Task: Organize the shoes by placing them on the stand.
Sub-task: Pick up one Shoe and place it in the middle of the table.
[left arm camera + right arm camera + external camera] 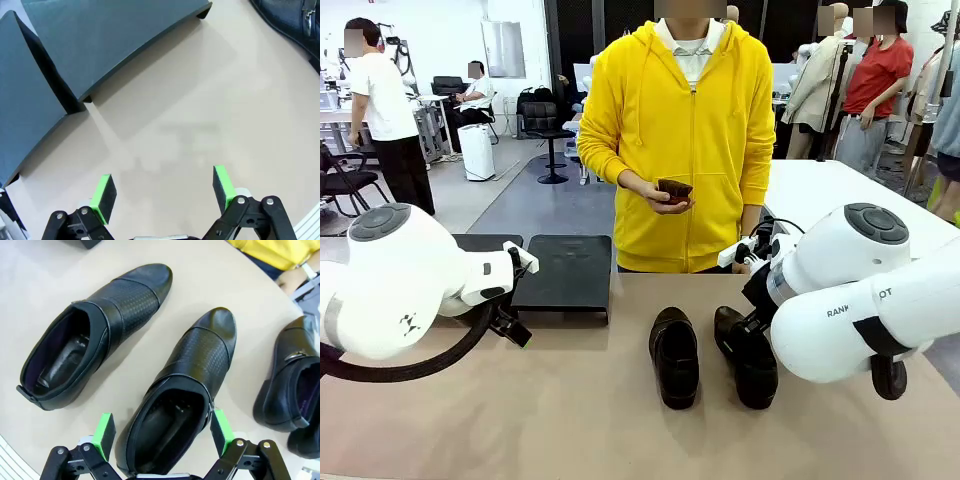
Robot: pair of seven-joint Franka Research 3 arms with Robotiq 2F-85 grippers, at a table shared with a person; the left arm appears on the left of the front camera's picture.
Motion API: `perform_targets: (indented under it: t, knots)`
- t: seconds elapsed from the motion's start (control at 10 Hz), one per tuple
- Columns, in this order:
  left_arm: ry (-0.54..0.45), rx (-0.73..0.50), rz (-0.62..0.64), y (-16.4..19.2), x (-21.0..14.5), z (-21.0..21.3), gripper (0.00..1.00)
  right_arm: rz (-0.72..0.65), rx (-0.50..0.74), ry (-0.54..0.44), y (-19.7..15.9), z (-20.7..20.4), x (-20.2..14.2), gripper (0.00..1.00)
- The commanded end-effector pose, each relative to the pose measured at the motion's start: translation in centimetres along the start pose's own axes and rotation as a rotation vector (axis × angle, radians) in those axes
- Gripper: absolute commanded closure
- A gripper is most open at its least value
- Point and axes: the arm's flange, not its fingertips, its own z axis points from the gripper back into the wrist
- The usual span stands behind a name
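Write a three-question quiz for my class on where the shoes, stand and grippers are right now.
1. How many shoes rest on the stand?
2. True or false: the left gripper is holding a shoe.
3. The right gripper hangs over: A) the stand, B) a shoe's heel end, C) a shoe's toe.
Key: 1 zero; 2 false, it is open and empty; 3 B.

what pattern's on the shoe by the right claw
Black woven-look embossing on the shoe, clearest in right wrist view.

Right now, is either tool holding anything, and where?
Nothing. Left tool open above beige table; right tool open above the heel of a black leather loafer.
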Motion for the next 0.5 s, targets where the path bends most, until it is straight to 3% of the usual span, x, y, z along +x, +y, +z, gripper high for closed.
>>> perform_targets:
  t: [0.0,0.4]
  knots:
    - [-0.001,0.000,0.000,0.00,0.01,0.03,0.00,0.000,-0.001,-0.002,-0.01,0.04,0.03,0.00]
    - [-0.001,0.000,0.000,0.00,0.01,0.03,0.00,0.000,-0.001,-0.002,-0.01,0.04,0.03,0.00]
